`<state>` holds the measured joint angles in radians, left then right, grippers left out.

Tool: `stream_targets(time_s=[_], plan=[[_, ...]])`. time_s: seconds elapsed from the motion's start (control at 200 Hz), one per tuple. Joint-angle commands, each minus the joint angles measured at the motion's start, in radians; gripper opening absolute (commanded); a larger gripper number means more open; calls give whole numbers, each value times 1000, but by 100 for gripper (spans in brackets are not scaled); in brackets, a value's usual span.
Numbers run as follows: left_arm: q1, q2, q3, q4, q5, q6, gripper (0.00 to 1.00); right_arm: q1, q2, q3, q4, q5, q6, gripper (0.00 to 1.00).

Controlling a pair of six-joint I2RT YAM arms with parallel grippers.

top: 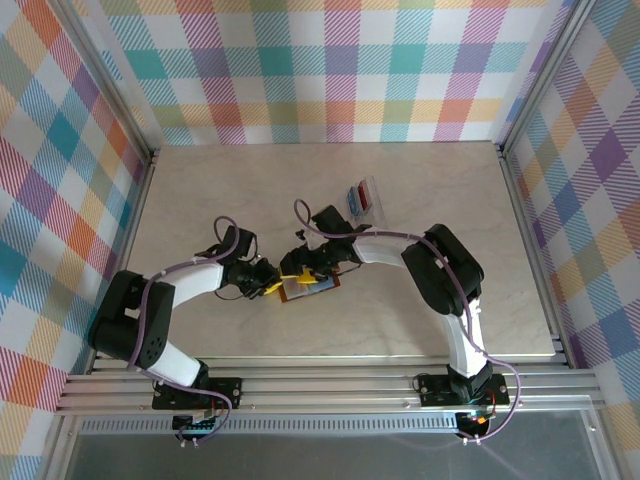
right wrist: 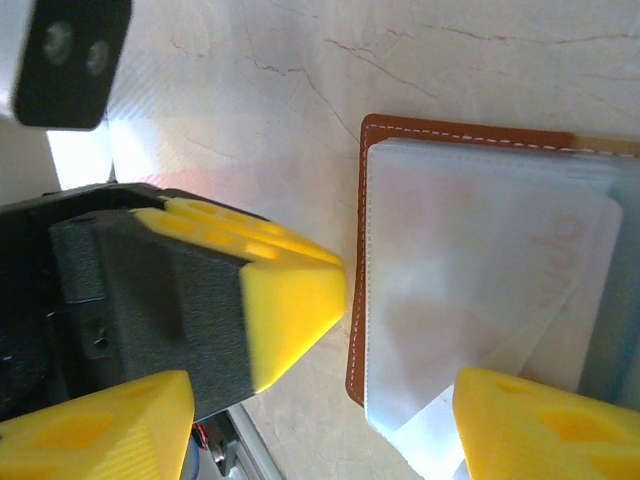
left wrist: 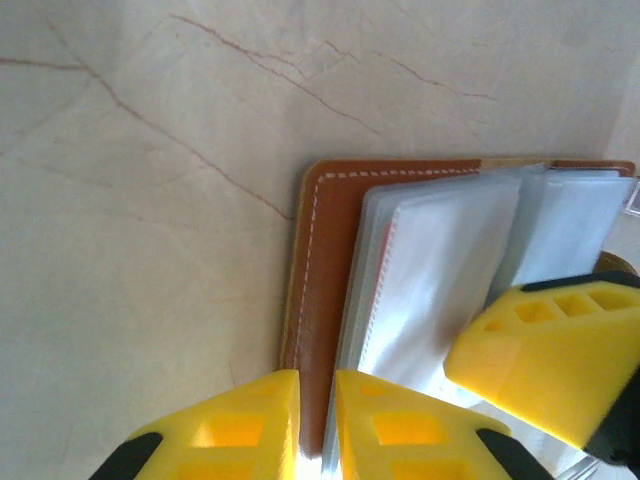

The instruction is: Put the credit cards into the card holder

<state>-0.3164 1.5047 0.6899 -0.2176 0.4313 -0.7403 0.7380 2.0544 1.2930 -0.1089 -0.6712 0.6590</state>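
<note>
Brown leather card holder lies open, with marbled table free beyond its stitched edge. Left gripper fingers are narrow at that edge. Right gripper fingers are wide, astride the holder.

Top view: bright, even, diffuse light from above. The tabletop is lit uniformly, with only short, soft shadows under the arms. Focus is sharp overall.

Left wrist view: warm cast, soft focus. The left gripper at the bottom edge is blurred. The clear pockets of the card holder are milky with glare.

Right wrist view: blown-out white patch on the tabletop at upper left. The fingers of the right gripper are out of focus. The stitching is fairly crisp.
</note>
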Motion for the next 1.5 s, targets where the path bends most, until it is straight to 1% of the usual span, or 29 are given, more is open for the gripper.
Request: stream_targets(time_s=[0.0,0.115,0.27,0.315,0.485,0.67,0.86,0.98,1.14,1.35,1.494], plan=[[21,-66,17,-96,-28,-13,17,-11,30,-6,33,-50,26,70],[31,-82,30,-95,-22,-21,13,-12,27,-9,37,-56,29,70],[33,-23,58,-69,22,-29,0,-15,24,-13,50,-68,37,71],[33,-7,61,-24,42,-34,0,-15,26,-13,53,-72,38,71],[32,43,79,33,90,-60,0,-15,33,-10,55,-81,40,72],[31,120,103,80,116,-78,0,-17,37,-10,65,-93,48,72],[30,161,76,154,144,-96,0,-19,42,-6,63,-102,47,72],[28,163,73,114,112,-70,0,-19,43,-4,64,-108,44,72],[13,140,74,-2,2,-9,0,-19,23,6,31,-96,10,73],[-12,136,58,-30,-70,28,0,-19,-13,32,-22,-78,-34,80],[-20,176,51,-7,-65,33,0,-19,-53,62,-82,-39,-80,83]])
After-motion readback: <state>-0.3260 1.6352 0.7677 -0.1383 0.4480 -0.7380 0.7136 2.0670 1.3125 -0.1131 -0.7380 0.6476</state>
